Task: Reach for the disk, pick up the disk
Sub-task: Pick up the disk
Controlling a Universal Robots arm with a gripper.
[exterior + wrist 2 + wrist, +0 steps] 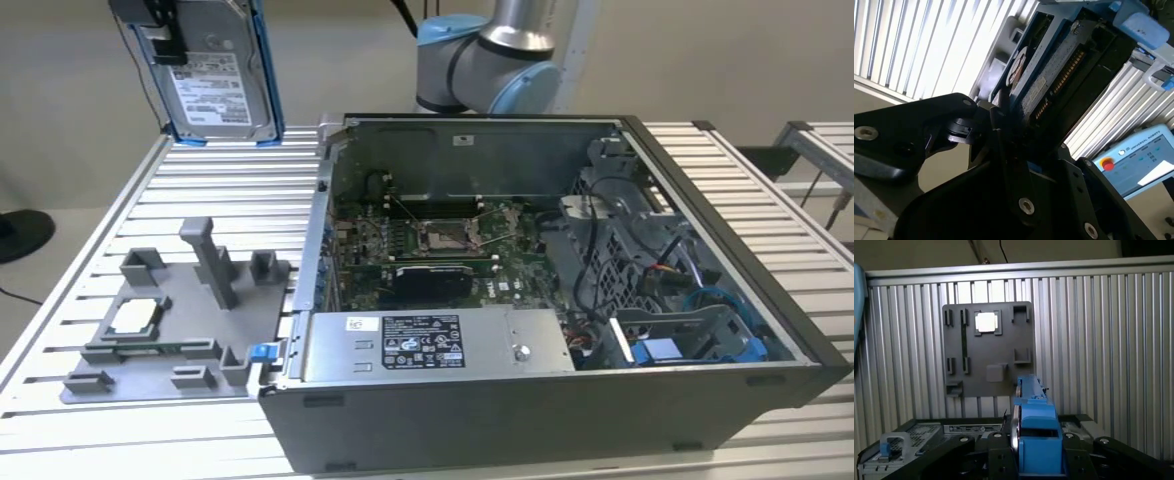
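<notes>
The disk, a silver-grey hard drive with a white barcode label in a blue bracket, hangs upright high above the table at the exterior view's far left. My gripper is shut on its upper part. In the first wrist view the disk is seen edge-on, blue bracket forward, with the black fingers on either side of it. The second wrist view looks along the disk's underside, which runs away from my gripper.
An open computer case fills the table's middle, with a grey power-supply box at its front. A grey fixture plate carrying a small silver chip lies below the disk. The arm's base stands behind the case.
</notes>
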